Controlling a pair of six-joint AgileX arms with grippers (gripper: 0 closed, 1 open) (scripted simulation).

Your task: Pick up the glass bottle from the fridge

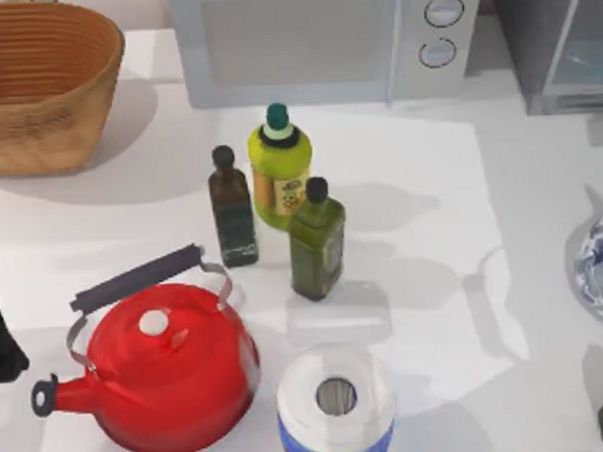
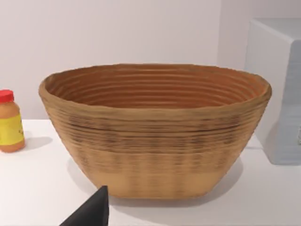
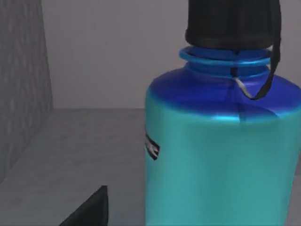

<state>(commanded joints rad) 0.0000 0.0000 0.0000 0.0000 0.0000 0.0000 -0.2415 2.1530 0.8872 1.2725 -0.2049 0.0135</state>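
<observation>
Right fingers point(image 3: 89, 209): one dark tip visible in the right wrist view, close beside glass bottle point(image 3: 221, 155); spread or pressed together: cannot tell. Contact with bottle: cannot tell.

Glass bottle upright, long axis vertical, neck and dark cap pointing up; teal body, blue shoulder. Standing on grey floor of fridge point(image 1: 559, 45) interior, grey wall to one side. Fridge at back right of tabletop point(image 1: 432, 230), just beside microwave point(image 1: 323, 40).

Left fingers point(image 2: 91, 212): one dark tip visible, facing wicker basket point(image 2: 155, 132); state cannot tell. Left arm parked at left edge of tabletop, near red kettle point(image 1: 168, 367).
</observation>
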